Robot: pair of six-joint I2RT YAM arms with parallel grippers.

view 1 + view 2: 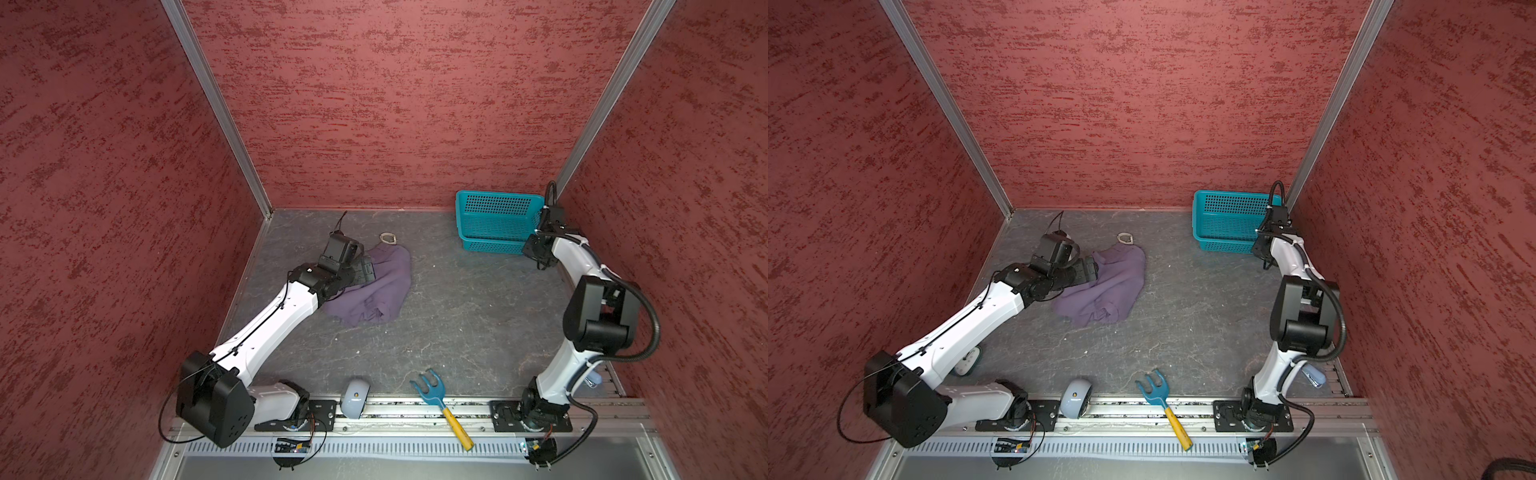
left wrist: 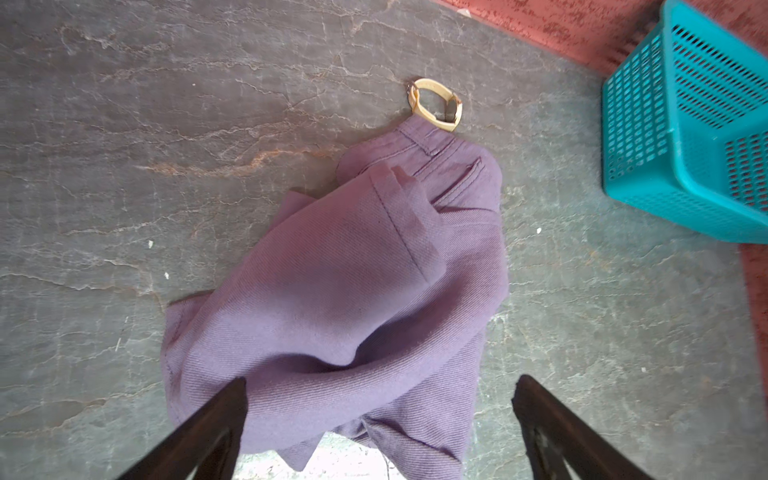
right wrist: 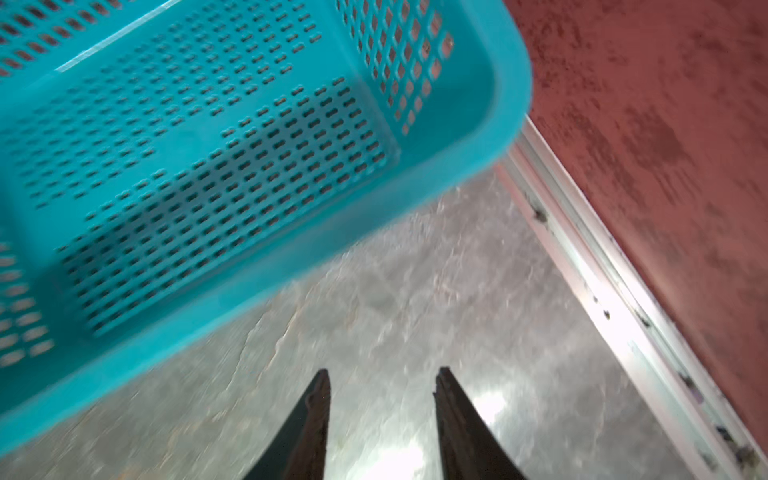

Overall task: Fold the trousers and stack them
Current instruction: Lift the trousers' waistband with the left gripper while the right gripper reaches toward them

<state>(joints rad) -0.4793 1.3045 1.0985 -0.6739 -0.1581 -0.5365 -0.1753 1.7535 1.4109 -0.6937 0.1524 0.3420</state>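
The purple trousers [image 1: 374,286] [image 1: 1104,286] lie crumpled in a heap on the grey floor, left of the middle in both top views. My left gripper [image 1: 365,268] [image 1: 1090,268] hovers well above their left edge. In the left wrist view it [image 2: 380,384] is open wide, with trousers cloth [image 2: 353,291] below the fingers, which do not pinch it. My right gripper [image 1: 541,264] [image 1: 1264,262] points down at the floor beside the right end of the teal basket [image 1: 494,220] [image 1: 1225,220]. In the right wrist view it [image 3: 382,374] is open and holds nothing.
A beige watch band [image 1: 388,238] [image 2: 434,104] lies just past the trousers' far end. A blue rake with a yellow handle [image 1: 436,395] and a round white device [image 1: 354,399] lie at the front rail. The basket's rim [image 3: 249,278] is close to the right gripper; red walls enclose the floor.
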